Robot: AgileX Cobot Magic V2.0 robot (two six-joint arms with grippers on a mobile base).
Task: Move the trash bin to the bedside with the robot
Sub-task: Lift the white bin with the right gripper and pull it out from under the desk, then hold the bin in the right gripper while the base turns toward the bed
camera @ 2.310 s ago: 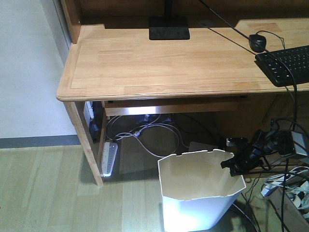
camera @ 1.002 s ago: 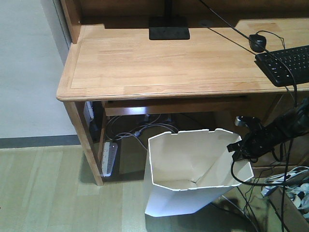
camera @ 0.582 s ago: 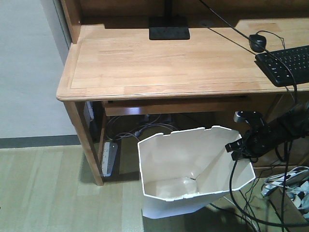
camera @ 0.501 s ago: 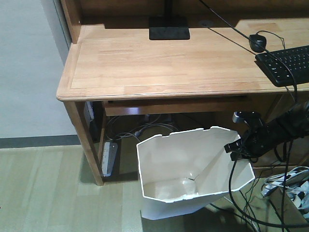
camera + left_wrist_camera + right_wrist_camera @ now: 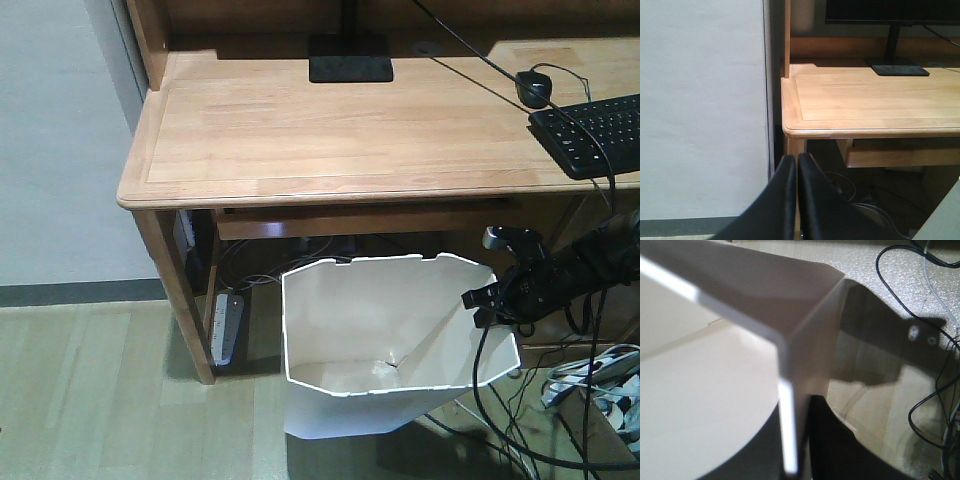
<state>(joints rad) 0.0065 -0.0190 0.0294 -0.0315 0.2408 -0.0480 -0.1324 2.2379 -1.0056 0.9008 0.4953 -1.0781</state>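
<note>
Home office: wooden desk [image 5: 330, 130], keyboard [image 5: 592, 133], monitor [image 5: 892, 11].

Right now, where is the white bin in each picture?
Front view: trash bin low centre, right pincer on its right rim.
Left wrist view: maybe just its edge, bottom right corner.
Right wrist view: fills the left, wall pinched in the pincer.
Shared landmark: wooden desk, front and left-wrist views.

1. A light wooden desk [image 5: 330, 130] stands against a pale grey wall [image 5: 50, 140].
2. On the desk are a flat black rectangular monitor base [image 5: 348, 57] at the back, a black mouse [image 5: 533, 88] and a black keyboard [image 5: 595, 135].
3. Under the desk, a white power strip [image 5: 227, 328] sits beside the desk leg, near loose pale cables [image 5: 310, 275].
</note>
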